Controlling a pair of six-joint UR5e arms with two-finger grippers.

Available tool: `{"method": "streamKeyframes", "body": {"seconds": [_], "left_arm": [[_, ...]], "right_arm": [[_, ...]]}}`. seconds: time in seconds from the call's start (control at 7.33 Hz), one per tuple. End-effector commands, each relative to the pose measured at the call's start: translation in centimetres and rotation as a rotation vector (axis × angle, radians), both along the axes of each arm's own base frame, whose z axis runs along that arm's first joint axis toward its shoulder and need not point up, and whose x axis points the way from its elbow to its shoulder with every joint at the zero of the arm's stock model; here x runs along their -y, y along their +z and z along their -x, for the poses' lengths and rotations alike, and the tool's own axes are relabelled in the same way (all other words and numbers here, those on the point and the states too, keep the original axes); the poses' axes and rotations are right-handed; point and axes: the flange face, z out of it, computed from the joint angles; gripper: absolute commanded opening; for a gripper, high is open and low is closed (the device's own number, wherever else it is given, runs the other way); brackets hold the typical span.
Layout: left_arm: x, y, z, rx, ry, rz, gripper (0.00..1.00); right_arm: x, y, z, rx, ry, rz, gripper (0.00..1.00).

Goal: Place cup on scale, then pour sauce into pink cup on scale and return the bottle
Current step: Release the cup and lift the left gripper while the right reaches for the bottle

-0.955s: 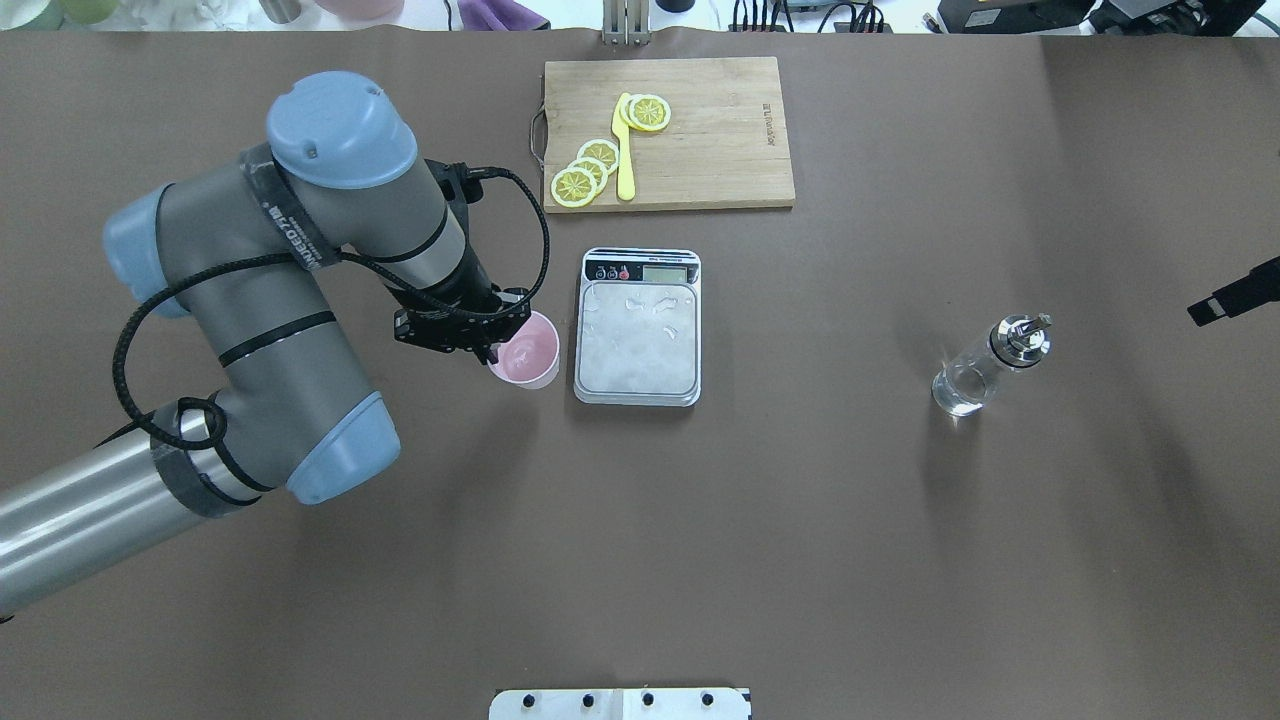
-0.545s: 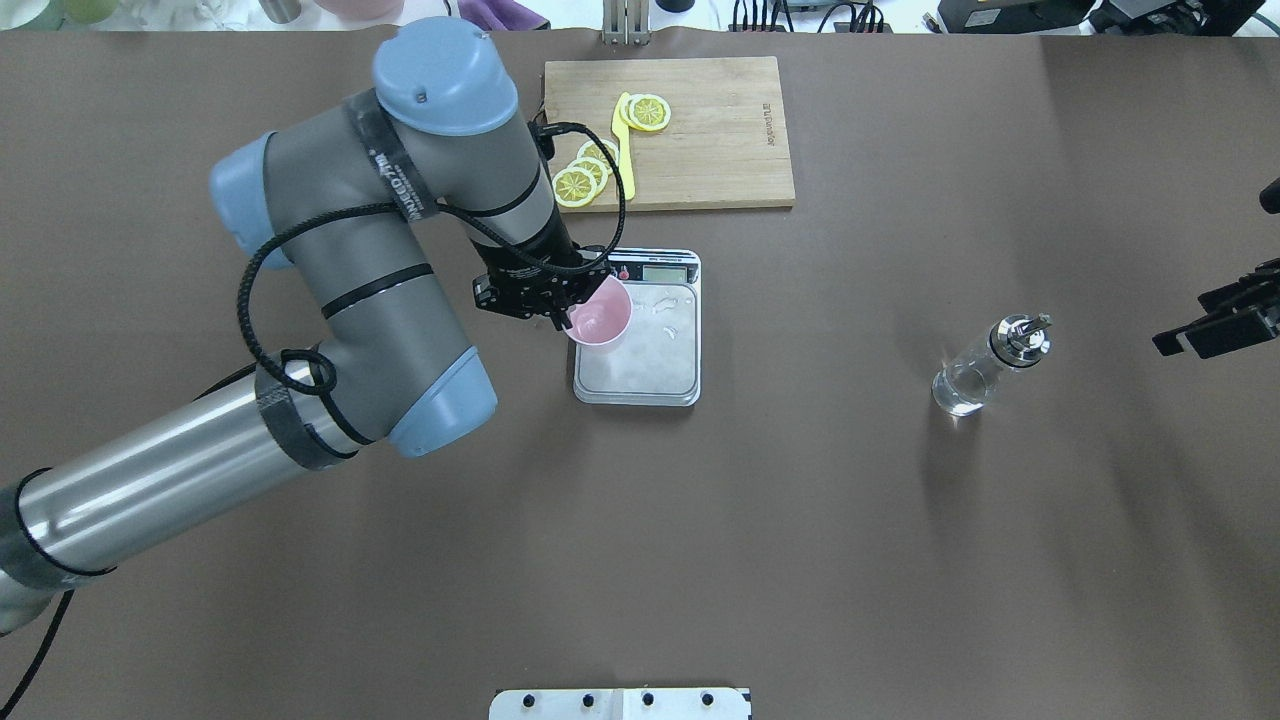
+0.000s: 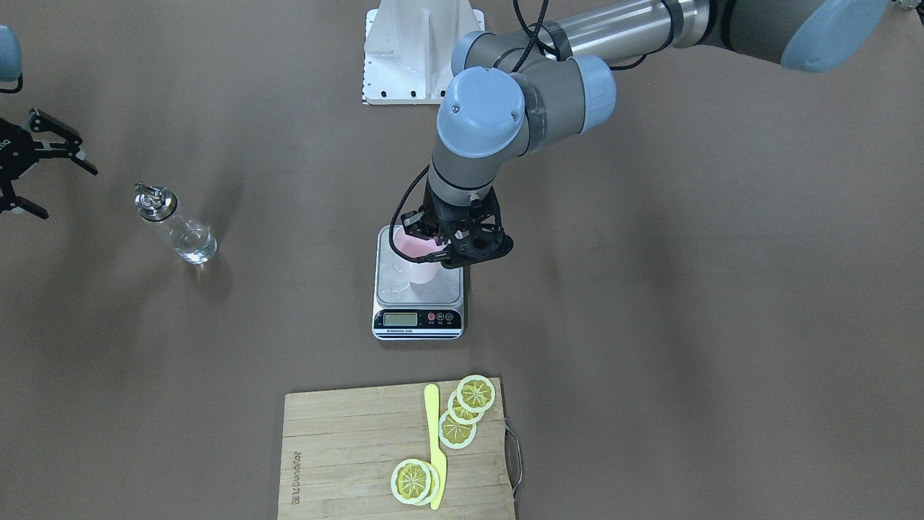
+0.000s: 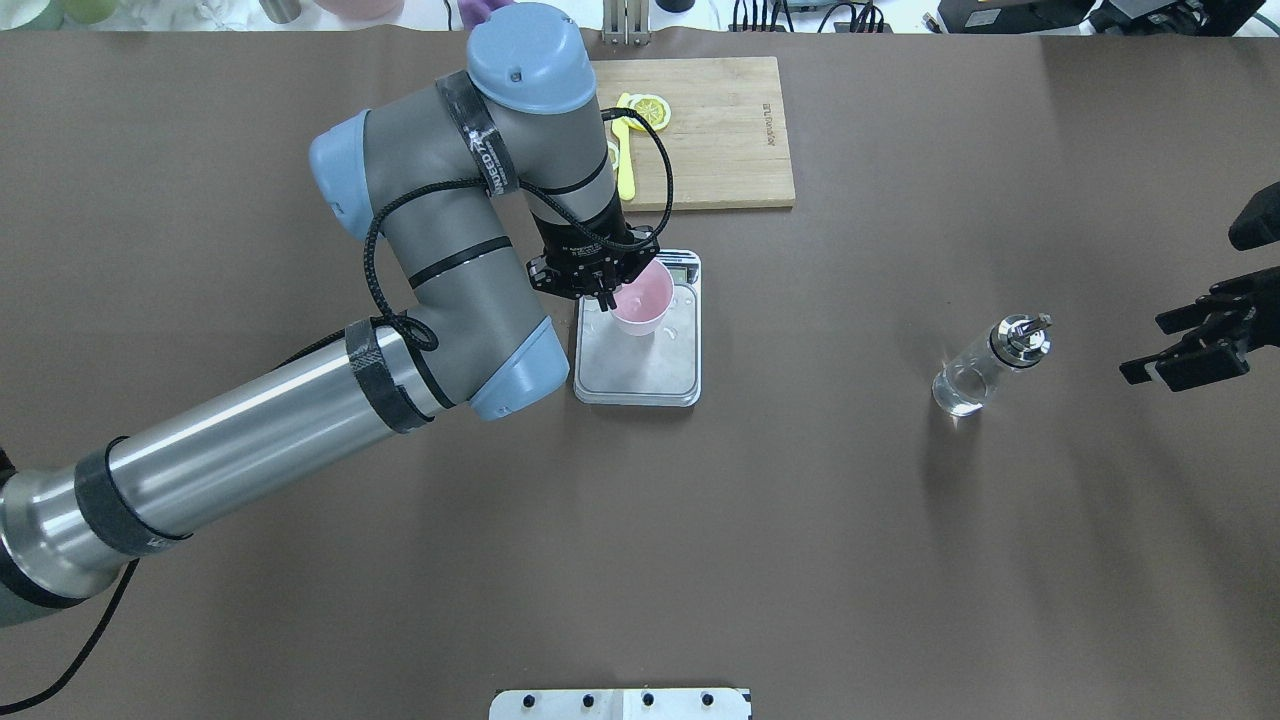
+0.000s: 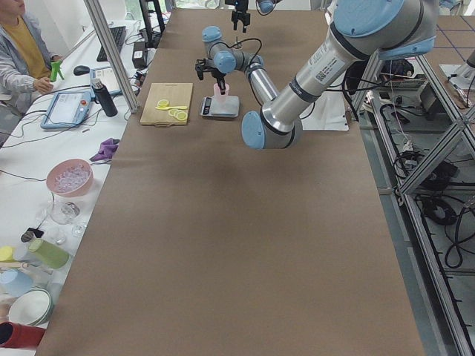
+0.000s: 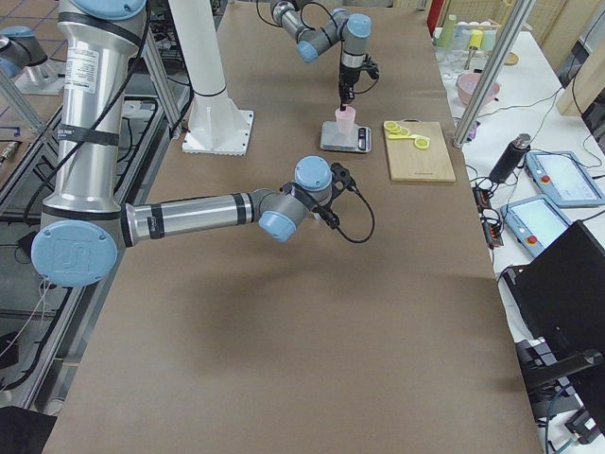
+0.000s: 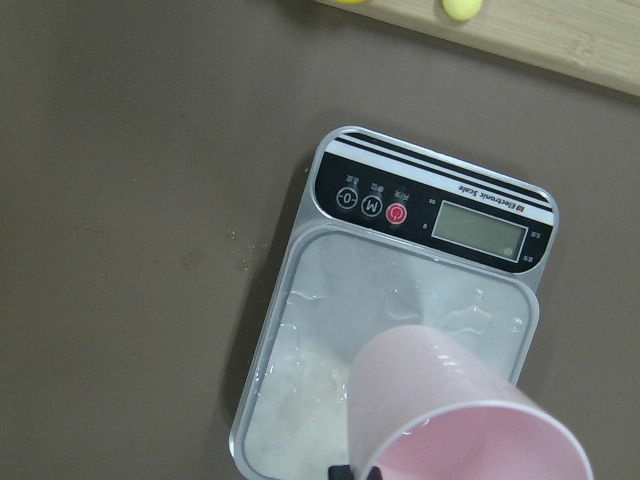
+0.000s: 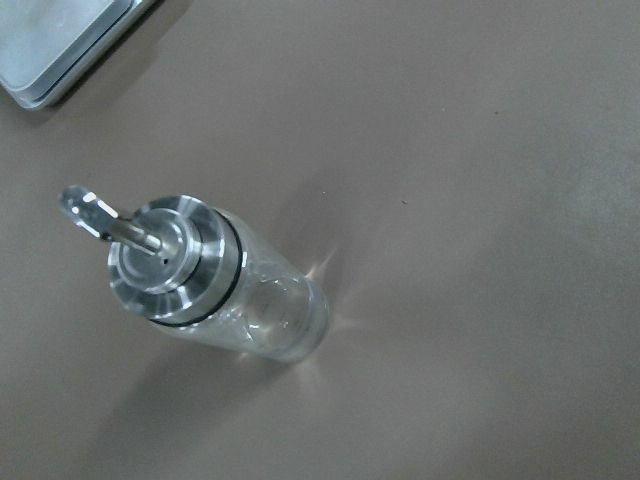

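Pale pink plastic cup [image 4: 641, 298] pinched by the left gripper [image 4: 608, 296] over the brushed-steel digital scale [image 4: 650, 370]; right gripper [image 4: 1143, 348] held spread.

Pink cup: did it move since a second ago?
Yes. In the overhead view the cup went from above the table left of the scale to over its platform, held by the left gripper.

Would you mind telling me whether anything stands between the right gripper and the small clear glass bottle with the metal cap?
Nothing visible does: only brown table lies between the open right gripper and the small clear glass bottle.
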Motion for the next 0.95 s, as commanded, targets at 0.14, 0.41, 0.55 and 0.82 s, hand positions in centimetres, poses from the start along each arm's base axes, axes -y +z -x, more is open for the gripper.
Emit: {"method": "streamKeyframes", "body": {"seconds": [0.14, 0.41, 0.55, 0.82], "left_arm": [[-0.2, 1.1, -1.2, -0.001, 0.013, -0.003, 0.78], [0.7, 0.7, 0.0, -0.008, -0.001, 0.000, 0.97], [1.5, 0.5, 1.2, -0.016, -0.009, 0.004, 0.97], [1.6, 2.5, 8.1, -0.090, 0.017, 0.017, 0.97]], "right_arm": [[-0.8, 2.7, 1.4, 0.049, -0.039, -0.079, 0.99], [-0.7, 2.3, 2.3, 0.101, -0.006, -0.076, 0.98], [-0.2, 1.2, 3.1, 0.111, 0.019, -0.126, 0.98], [-0.7, 0.4, 4.7, 0.138, 0.027, -0.185, 0.98]]}}
